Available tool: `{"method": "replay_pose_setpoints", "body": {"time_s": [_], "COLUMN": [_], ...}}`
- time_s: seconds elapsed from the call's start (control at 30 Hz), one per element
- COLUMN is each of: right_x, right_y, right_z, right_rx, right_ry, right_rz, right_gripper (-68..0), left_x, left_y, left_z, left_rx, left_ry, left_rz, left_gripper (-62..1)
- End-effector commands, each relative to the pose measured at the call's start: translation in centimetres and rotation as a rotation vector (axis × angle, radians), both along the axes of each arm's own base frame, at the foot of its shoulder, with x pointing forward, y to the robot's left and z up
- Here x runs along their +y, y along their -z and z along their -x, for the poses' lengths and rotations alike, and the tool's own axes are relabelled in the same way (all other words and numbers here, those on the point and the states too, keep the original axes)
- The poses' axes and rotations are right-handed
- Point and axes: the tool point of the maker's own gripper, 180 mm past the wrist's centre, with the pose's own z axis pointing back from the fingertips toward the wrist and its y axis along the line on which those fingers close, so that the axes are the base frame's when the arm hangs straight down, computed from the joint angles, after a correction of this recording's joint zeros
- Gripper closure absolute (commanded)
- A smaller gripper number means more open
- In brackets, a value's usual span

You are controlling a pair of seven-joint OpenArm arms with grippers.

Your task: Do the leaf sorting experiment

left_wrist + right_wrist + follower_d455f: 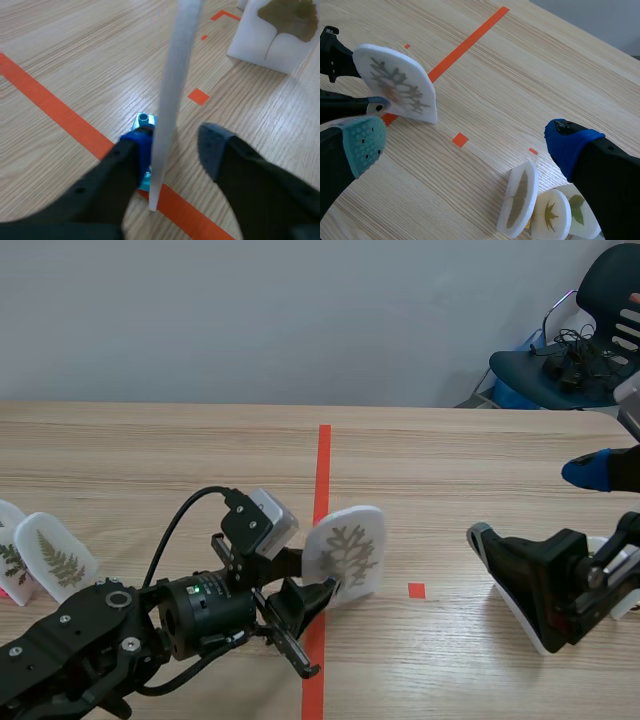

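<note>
A white card with a branching grey leaf [346, 552] stands upright on the orange-red centre line [322, 480]. My left gripper [312, 612] is closing on its lower edge. In the left wrist view the card [172, 75] shows edge-on between the fingers; the blue-padded finger [137, 150] touches it and the other finger [220, 150] stays apart. My right gripper [527, 502] hangs open over the table's right side. In the right wrist view it [465, 135] has the same card [397, 85] ahead, and three leaf cards [520, 200] lean together below it.
Two fern-leaf cards [55, 558] stand at the table's left edge. A white ginkgo-leaf card [272, 30] stands beyond the left gripper. Small orange-red squares [416, 590] mark the wood. A dark chair [570, 360] with cables sits beyond the far right corner.
</note>
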Motion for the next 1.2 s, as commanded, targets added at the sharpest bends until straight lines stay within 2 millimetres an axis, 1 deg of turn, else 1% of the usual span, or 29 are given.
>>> {"method": "replay_pose_setpoints", "body": {"time_s": [0.0, 0.07, 0.13, 0.2, 0.3, 0.43, 0.47, 0.53, 0.63, 0.73, 0.87, 0.93, 1.07, 1.17], "right_x": [-0.1, -0.1, -0.1, -0.1, -0.1, -0.1, -0.1, -0.1, -0.1, -0.1, -0.1, -0.1, -0.1, -0.1], "right_y": [-0.7, -0.7, -0.7, -0.7, -0.7, -0.7, -0.7, -0.7, -0.7, -0.7, -0.7, -0.7, -0.8, -0.8], "right_z": [-0.5, -0.5, -0.5, -0.5, -0.5, -0.5, -0.5, -0.5, -0.5, -0.5, -0.5, -0.5, -0.5, -0.5], "right_rx": [-0.029, -0.029, -0.029, -0.029, -0.029, -0.030, -0.030, -0.030, -0.030, -0.030, -0.030, -0.030, -0.030, -0.030], "right_ry": [0.007, 0.007, 0.007, 0.007, 0.007, 0.007, 0.007, 0.007, 0.007, 0.007, 0.006, 0.006, 0.006, 0.006], "right_rz": [-0.010, -0.010, -0.010, -0.010, -0.010, -0.011, -0.011, -0.011, -0.011, -0.012, -0.012, -0.012, -0.012, -0.012], "right_gripper": [-67.9, -67.9, -67.9, -67.9, -67.9, -67.9, -67.9, -67.9, -67.9, -67.9, -67.9, -67.9, -67.9, -67.9], "left_x": [0.0, 0.0, 0.2, 0.5, 1.3, 4.3, 5.3, 7.6, 11.5, 15.8, 20.0, 21.6, 23.8, 25.8], "left_y": [-1.6, -1.6, -1.7, -2.0, -4.1, -7.6, -8.2, -8.8, -8.5, -7.9, -7.0, -6.2, -4.3, -3.7], "left_z": [-0.6, -0.6, -0.6, -0.6, -0.5, -0.2, 0.0, 0.4, 0.5, -0.1, -1.1, -1.5, -1.9, -2.3], "left_rx": [-0.035, -0.035, -0.035, -0.020, -0.007, -0.045, -0.055, -0.070, -0.060, -0.051, -0.057, -0.048, -0.023, -0.039], "left_ry": [-0.007, -0.007, -0.005, 0.003, -0.003, -0.077, -0.101, -0.156, -0.274, -0.448, -0.594, -0.642, -0.699, -0.756], "left_rz": [0.040, 0.039, 0.038, 0.037, 0.070, 0.103, 0.101, 0.085, 0.059, 0.039, 0.003, -0.016, -0.031, -0.046], "left_gripper": [-11.7, -7.3, -6.1, -6.1, -6.1, -6.1, -6.1, -6.1, -6.1, -6.1, -6.1, -6.1, -6.1, -6.1]}}
